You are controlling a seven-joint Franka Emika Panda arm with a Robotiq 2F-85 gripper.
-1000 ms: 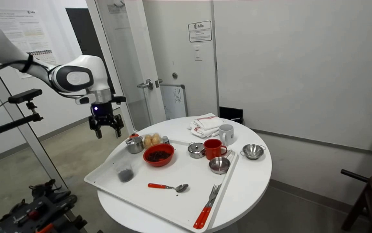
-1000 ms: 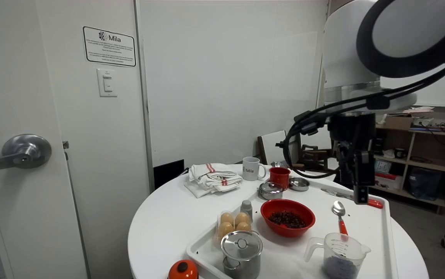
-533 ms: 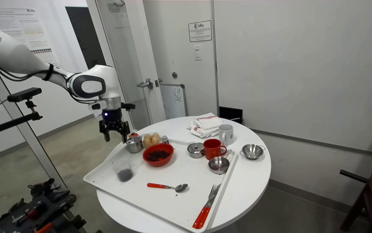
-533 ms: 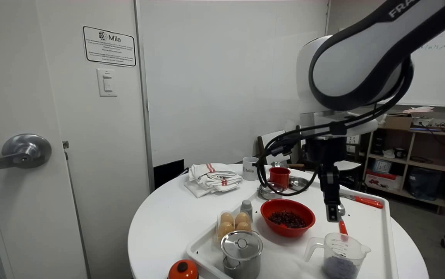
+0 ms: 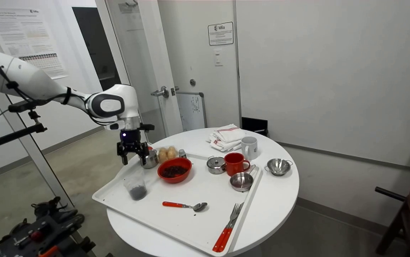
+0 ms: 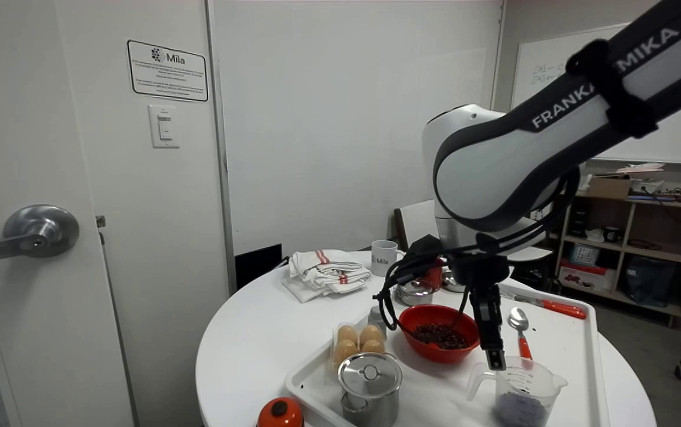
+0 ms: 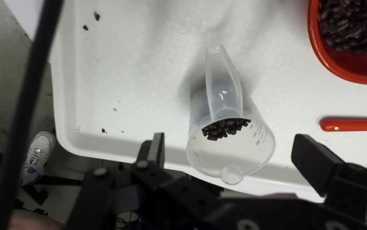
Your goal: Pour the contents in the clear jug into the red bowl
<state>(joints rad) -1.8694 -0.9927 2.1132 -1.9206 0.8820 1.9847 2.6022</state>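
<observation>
The clear jug (image 5: pixel 138 191) stands upright on the tray with dark beans in its bottom. It also shows in an exterior view (image 6: pixel 527 392) and in the wrist view (image 7: pixel 234 156), its handle pointing away from the gripper base. The red bowl (image 5: pixel 175 180) sits beside the jug and holds dark beans. It also shows in an exterior view (image 6: pixel 442 355) and, partly cut off, in the wrist view (image 7: pixel 340 71). My gripper (image 7: pixel 228 143) is open and empty, pointing down. Its fingers appear on either side of the jug in the wrist view, but it hangs above the jug (image 5: pixel 134 161).
A white tray (image 5: pixel 162 223) lies on the round table. A steel pot (image 6: pixel 370 388) and eggs (image 6: pixel 358 343) stand near the bowl. A red-handled spoon (image 5: pixel 185 205) lies in front. A red mug (image 5: pixel 234 164), a small lidded pot (image 5: pixel 216 165) and a pan (image 5: pixel 241 182) stand farther along.
My gripper has come down and across toward the jug, staying open. The jug, bowl and other table things have not moved.
</observation>
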